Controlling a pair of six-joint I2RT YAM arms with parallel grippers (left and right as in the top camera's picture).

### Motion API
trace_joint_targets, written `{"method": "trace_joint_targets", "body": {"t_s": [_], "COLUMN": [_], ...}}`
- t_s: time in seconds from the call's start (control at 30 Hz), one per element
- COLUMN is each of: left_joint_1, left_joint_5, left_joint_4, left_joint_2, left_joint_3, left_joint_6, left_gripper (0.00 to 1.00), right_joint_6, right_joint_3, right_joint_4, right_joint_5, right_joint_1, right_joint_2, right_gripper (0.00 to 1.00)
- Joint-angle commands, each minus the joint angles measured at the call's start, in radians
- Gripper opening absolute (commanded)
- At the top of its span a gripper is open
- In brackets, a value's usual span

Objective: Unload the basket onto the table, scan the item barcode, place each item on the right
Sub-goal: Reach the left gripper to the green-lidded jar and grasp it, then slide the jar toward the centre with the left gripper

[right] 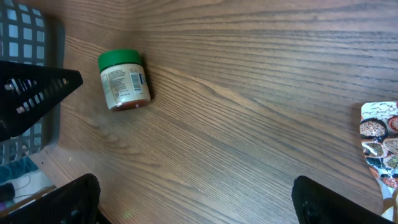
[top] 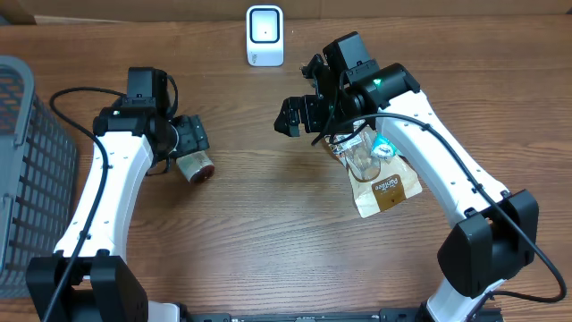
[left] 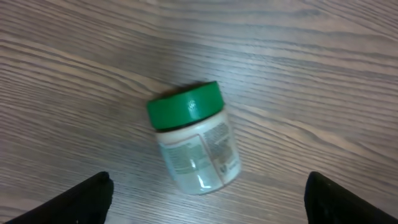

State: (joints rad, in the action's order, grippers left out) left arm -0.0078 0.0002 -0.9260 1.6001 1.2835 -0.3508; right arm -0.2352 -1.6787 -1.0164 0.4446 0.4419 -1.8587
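Basket [top: 18, 179]: grey mesh, sitting at the far left of the table [top: 268, 233]; its left side is running out of the overhead frame.
Left arm [top: 107, 188]: reaching forward from the near left; left gripper [top: 189, 136] is hanging just over the jar, jaws spread wide and gripping nothing; the wrist view is showing only two dark fingertips [left: 93, 199] in its lower corners.
Jar [left: 193, 146]: green lid, pale label; lying on its side on the wood below the left fingertips, touching neither; the gripper is covering part of it from overhead; label print is too blurred to read.
Scanner [top: 264, 36]: white, standing at the table's far edge, well apart from the jar.
Right arm [top: 447, 161]: bending inward over the centre; right gripper [top: 288, 118] is hovering above bare wood, jaws wide apart and empty.
Pouch [top: 384, 183]: lying flat under the right arm, which is hiding its upper part; the right wrist view is cutting it off at the frame edge.
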Motion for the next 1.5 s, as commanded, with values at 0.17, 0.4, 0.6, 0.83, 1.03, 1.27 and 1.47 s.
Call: {"method": "trace_joint_targets", "body": {"t_s": [0.17, 0.4, 0.6, 0.83, 1.03, 1.27, 1.47], "left_joint_1": [0.021, 0.020, 0.019, 0.011, -0.036, -0.158, -0.237], "left_joint_5": [-0.052, 0.003, 0.023, 0.026, 0.027, 0.113, 0.153], "left_joint_4": [-0.005, -0.010, -0.005, 0.009, 0.023, 0.054, 0.097], "left_joint_2": [0.046, 0.175, 0.279, 0.302, 0.302, 0.302, 0.302], "left_joint_3": [-0.010, -0.014, -0.014, -0.013, -0.011, -0.011, -0.012], "left_joint_6": [-0.067, -0.155, -0.170, -0.170, -0.170, -0.171, -0.200], "left_gripper": [0.86, 0.85, 0.82, 0.28, 0.28, 0.31, 0.45], "right_joint_6": [0.000, 0.000, 0.000, -0.001, -0.001, -0.001, -0.001], "right_joint_3": [0.012, 0.040, 0.043, 0.043, 0.043, 0.043, 0.043], "right_joint_4": [0.014, 0.027, 0.027, 0.036, 0.039, 0.039, 0.033], "right_joint_5": [0.002, -0.015, -0.036, -0.036, -0.036, -0.036, -0.037], "right_joint_1": [0.002, 0.002, 0.002, 0.002, 0.002, 0.002, 0.002], "right_joint_2": [0.000, 0.000, 0.000, 0.000, 0.000, 0.000, 0.000], "right_gripper": [1.00, 1.00, 1.00, 1.00, 1.00, 1.00, 1.00]}}
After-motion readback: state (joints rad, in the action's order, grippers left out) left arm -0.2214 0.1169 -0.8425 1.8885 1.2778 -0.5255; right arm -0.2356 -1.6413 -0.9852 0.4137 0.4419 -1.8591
